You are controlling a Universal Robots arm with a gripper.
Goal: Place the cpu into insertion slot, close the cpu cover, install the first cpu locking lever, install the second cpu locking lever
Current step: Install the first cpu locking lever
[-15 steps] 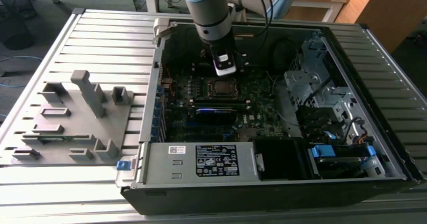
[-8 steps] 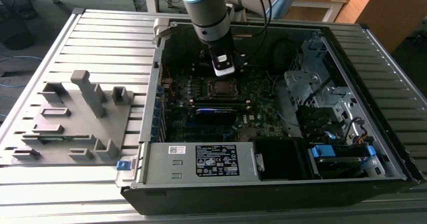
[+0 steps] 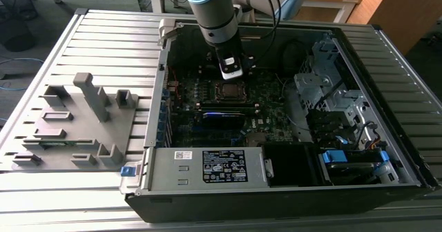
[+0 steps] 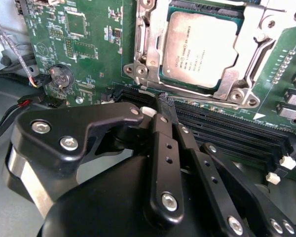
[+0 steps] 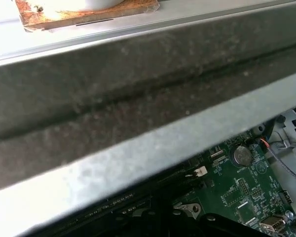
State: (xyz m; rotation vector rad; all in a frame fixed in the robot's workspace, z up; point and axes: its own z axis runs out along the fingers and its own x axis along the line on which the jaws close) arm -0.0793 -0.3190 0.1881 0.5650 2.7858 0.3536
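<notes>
Gripper (image 4: 166,104), jaws pressed together, tip just beside the locking lever (image 4: 207,98) edging the cpu cover (image 4: 247,58); likely hazard: a slip off that thin wire onto memory slots (image 4: 237,129).

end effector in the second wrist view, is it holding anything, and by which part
Nothing is held: the end effector is shut with nothing between its fingers, and its tips are beside the edge of the cpu cover.
</notes>
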